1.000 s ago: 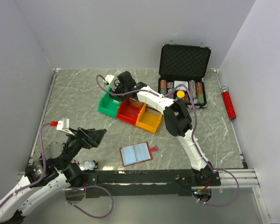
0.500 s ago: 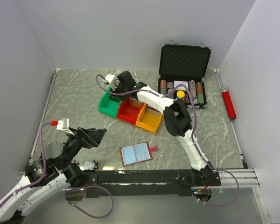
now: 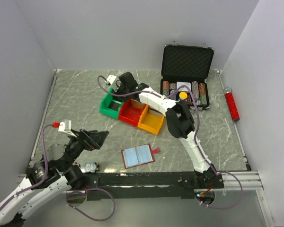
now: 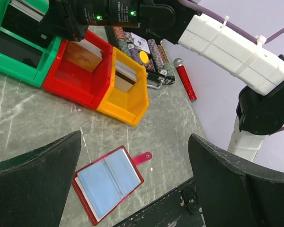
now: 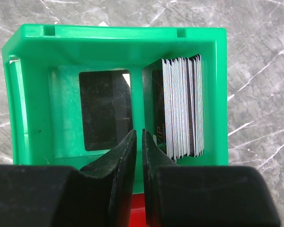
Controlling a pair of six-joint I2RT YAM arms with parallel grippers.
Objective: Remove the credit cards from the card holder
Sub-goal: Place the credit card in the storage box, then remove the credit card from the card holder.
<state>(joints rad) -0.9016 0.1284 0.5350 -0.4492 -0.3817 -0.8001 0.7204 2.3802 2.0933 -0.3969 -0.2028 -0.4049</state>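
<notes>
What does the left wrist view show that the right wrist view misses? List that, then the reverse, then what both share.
Left wrist only: the card holder lying open, the yellow bin, the chip case, the left gripper wide open.
Right wrist only: a close look at the right gripper's tips, barely parted and empty, over the green bin, and a top-down look at the card stack standing on edge in it.
Both: the right gripper, the green bin and the marbled table.
</notes>
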